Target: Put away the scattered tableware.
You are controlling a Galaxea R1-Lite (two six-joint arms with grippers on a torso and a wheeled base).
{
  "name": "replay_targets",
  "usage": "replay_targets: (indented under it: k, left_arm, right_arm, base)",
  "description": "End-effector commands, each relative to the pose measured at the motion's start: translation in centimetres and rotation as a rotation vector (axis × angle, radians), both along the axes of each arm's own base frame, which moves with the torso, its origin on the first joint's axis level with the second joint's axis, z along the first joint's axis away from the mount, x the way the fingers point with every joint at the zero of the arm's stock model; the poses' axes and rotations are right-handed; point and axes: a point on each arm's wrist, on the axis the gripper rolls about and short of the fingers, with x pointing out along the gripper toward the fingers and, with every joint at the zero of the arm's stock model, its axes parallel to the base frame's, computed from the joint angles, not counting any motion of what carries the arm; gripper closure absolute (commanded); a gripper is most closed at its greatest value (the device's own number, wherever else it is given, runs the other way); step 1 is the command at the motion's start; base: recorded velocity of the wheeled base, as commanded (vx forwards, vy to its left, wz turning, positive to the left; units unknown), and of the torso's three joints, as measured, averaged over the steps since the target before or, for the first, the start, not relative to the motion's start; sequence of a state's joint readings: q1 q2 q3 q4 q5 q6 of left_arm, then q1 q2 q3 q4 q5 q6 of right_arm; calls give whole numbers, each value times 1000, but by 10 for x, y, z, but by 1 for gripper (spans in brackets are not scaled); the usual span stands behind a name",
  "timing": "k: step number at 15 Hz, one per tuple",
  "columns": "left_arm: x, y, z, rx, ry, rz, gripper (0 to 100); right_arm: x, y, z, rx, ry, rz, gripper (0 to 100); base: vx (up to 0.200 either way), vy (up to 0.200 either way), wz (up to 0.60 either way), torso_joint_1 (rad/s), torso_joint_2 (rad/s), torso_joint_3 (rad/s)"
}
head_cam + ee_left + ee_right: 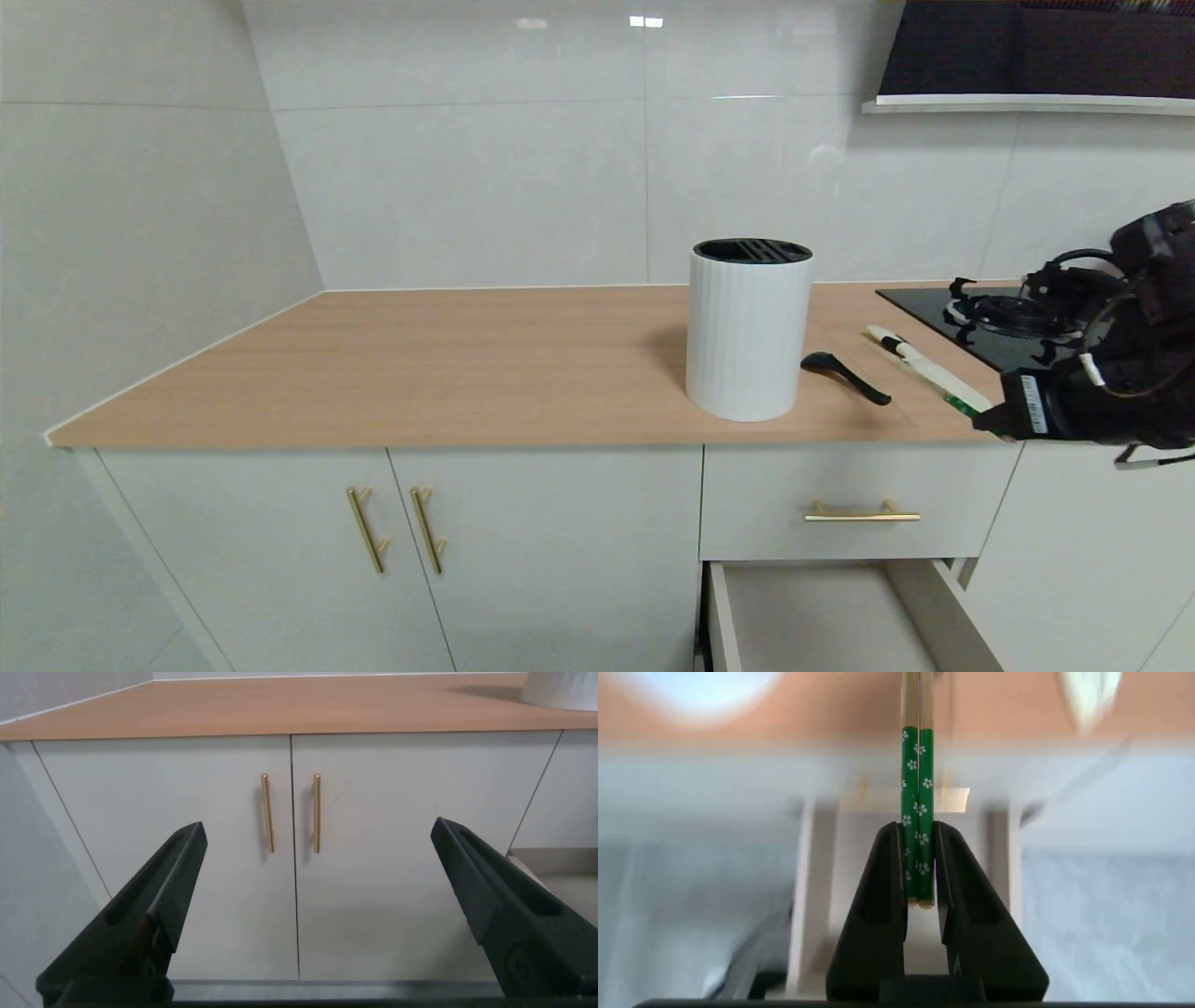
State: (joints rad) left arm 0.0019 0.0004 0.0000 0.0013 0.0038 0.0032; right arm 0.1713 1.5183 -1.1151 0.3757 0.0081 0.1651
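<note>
My right gripper (920, 840) is clamped narrow on a pair of green flowered chopsticks (915, 775). In the head view it sits at the countertop's front edge, at 4 o'clock from the holder. My left gripper (318, 831) is spread wide with nothing in it, facing the 2 cabinet doors (187, 859) under the counter.

The wooden countertop (467, 364) runs the width of my head view. Below it, at 6 o'clock from the holder, a drawer (822, 616) is pulled open under a closed 1 (766, 495).

The white ribbed holder (747, 331) with a black slotted top stands upright near the front edge. The chopsticks (929, 371) slant from the gripper toward 11 o'clock. I cannot tell whether their far tips touch the wood.

A black spoon (845, 373) lies flat at 3 o'clock from the holder, between it and the chopsticks.
</note>
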Motion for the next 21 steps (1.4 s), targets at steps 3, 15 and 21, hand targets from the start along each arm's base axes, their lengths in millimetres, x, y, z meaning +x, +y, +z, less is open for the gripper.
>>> replay_targets:
  k: [3,15,21]
  left_arm:
    - [0,0,0,0,0,2,0]
    - [0,0,0,0,0,2,0]
    - [0,0,0,0,0,2,0]
  right_arm:
    - [-64,-8,25,114,-75,118,100]
    - [-72,-9,0,-20,-27,250,100]
    - [-75,-9,-3,-38,-23,281,100]
  base:
    - [0,0,0,0,0,0]
    - [0,0,0,0,0,0]
    - [0,0,0,-145,351,214]
